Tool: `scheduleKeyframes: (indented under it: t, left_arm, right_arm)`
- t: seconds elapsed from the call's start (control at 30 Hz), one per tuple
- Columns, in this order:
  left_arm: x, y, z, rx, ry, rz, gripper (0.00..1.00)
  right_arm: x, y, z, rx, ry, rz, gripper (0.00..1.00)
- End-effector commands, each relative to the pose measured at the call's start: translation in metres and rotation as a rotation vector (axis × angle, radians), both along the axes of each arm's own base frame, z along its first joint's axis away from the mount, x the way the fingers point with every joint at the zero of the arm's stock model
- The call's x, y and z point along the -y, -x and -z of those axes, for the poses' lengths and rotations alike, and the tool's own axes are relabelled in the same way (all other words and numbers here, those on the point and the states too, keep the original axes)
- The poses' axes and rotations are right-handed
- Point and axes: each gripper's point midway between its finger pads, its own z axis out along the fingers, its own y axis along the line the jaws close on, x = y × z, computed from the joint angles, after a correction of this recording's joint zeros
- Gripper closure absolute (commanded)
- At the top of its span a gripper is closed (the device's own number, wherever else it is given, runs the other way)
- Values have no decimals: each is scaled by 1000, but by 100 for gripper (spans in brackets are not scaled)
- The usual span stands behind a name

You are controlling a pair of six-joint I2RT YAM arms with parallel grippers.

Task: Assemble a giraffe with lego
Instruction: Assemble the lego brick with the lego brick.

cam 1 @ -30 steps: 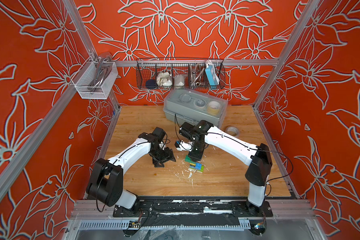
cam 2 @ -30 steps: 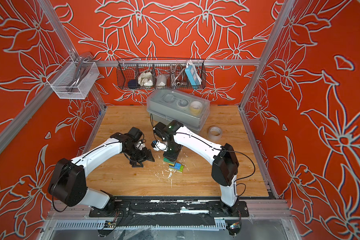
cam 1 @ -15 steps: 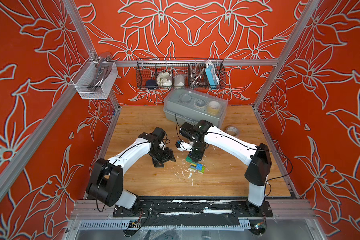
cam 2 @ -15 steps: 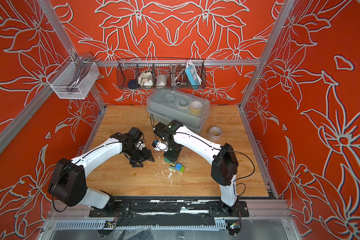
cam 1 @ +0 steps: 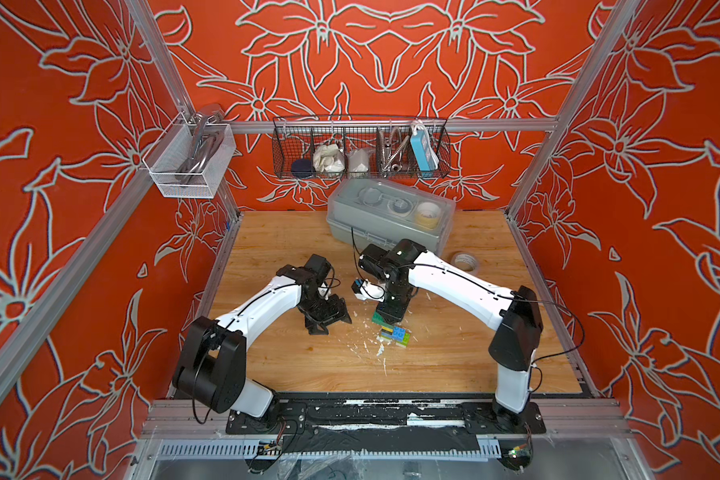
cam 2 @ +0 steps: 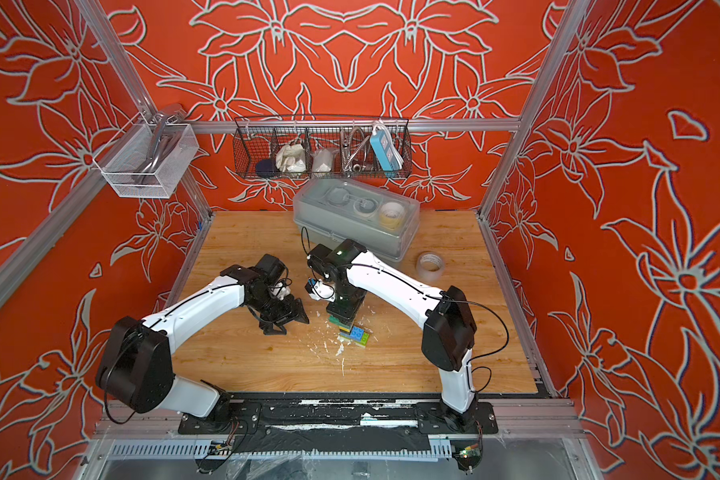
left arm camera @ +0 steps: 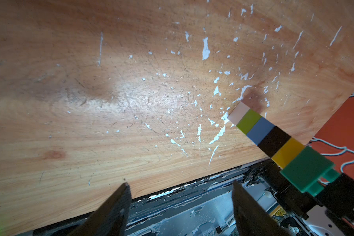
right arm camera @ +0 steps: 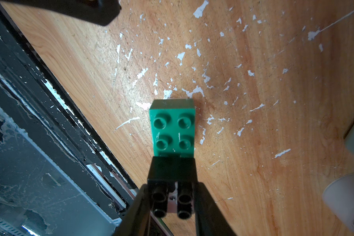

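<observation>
The right gripper [right arm camera: 172, 197] pinches the black head brick [right arm camera: 172, 173] atop the giraffe [cam 1: 395, 332], upright near the centre of the table [cam 1: 454, 365], while the left gripper [cam 1: 327, 320] hovers open and empty at its 9 o'clock; a straight downward press looks best to seat the brick without toppling the figure.

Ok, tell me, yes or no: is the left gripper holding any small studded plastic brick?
No: the left gripper stands open, with nothing between its black fingers.
</observation>
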Motion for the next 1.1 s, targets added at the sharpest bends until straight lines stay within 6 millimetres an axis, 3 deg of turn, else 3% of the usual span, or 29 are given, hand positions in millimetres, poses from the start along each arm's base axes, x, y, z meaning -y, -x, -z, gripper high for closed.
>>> scheduleKeyframes:
  t: [0.0, 0.37, 0.6, 1.07]
  left_arm:
    - [-1, 2, -6, 10, -4, 11, 23]
    - [-1, 4, -7, 14, 1, 14, 24]
    - [-1, 3, -7, 16, 3, 12, 24]
    - [-1, 5, -8, 19, 5, 12, 23]
  right_arm:
    - [5, 5, 10, -36, 31, 18, 71]
    - [7, -4, 7, 11, 46, 13, 71]
    - [-2, -1, 4, -15, 3, 30, 71]
    - [10, 3, 18, -40, 68, 64, 72]
